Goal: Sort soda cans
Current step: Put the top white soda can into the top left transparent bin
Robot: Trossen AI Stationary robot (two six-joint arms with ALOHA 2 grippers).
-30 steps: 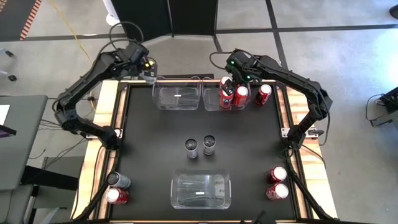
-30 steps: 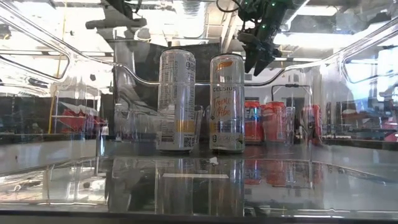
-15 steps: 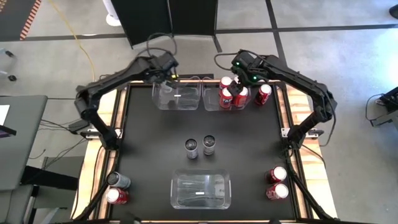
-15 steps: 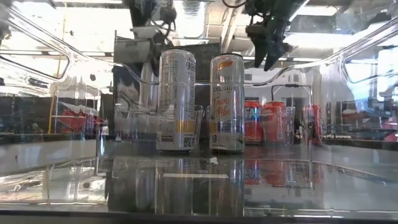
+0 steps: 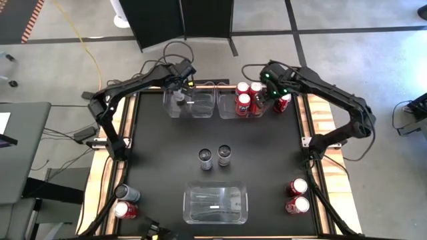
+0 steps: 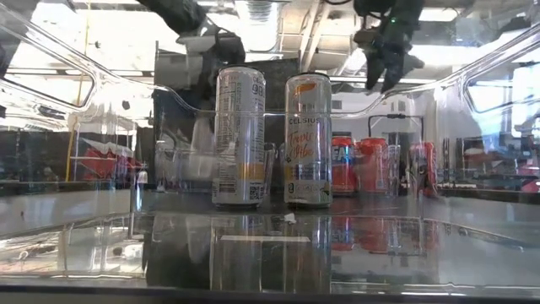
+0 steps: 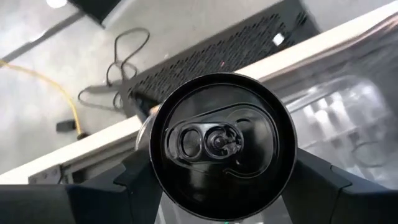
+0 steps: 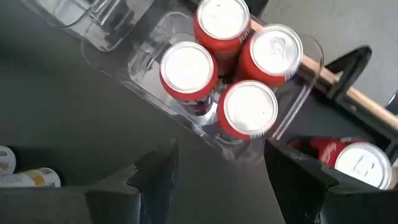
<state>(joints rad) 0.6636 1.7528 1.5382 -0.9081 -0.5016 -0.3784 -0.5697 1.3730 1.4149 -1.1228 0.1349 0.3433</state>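
My left gripper [image 5: 179,95] is over the far-left clear bin [image 5: 193,107], shut on a soda can with a dark top [image 7: 221,146]. My right gripper [image 5: 264,99] hangs open beside the far-right bin [image 5: 227,105], which holds several red cans [image 8: 186,68]. One more red can [image 5: 283,101] stands on its base outside that bin. Two silver cans [image 5: 215,157] stand upright mid-table. A silver can [image 5: 125,193] and a red can [image 5: 124,210] stand near left, and two red cans [image 5: 297,195] near right. My left gripper pinches the can between its two fingers [image 7: 134,180], one on each side of the can's wall just under the rim [image 7: 152,168]. The fingers come from above, pointing down. The can is upright under the gripper. I cannot tell whether its base touches the bin.
A third clear bin [image 5: 215,203] sits at the near edge and fills the foreground of the low view. Wooden rails [image 5: 110,127] border the black tabletop. Bare black surface lies between the far bins and the two middle cans.
My left arm has swung from the table's far-left corner toward the right, carrying the can over the far-left bin. My right gripper has moved toward the table's right edge, off the red cans in the far-right bin.
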